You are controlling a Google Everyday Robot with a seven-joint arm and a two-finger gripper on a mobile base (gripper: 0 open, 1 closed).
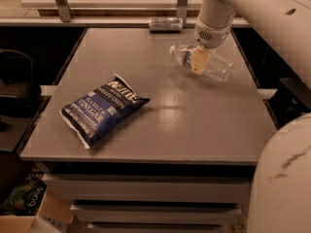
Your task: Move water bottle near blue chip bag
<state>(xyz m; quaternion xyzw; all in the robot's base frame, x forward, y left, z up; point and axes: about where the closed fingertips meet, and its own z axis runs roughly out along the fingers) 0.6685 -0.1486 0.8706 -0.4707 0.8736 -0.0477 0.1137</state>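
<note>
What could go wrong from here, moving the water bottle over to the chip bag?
The pincer grips the clear ribbed plastic water bottle sideways, so it may swing or slip. Dropped, it could roll off the grey table. Set down carelessly, it may shove the navy-blue crinkled chip bag.

- Looks like an office break area or robot test lab: grey table (194,125) atop stacked drawers (146,191).
- Snack goods around: blue chip bag (103,109), silver can (165,24), cardboard box (29,217) on floor.
- Gripper (200,61) over water bottle (217,68), far right of table.
</note>
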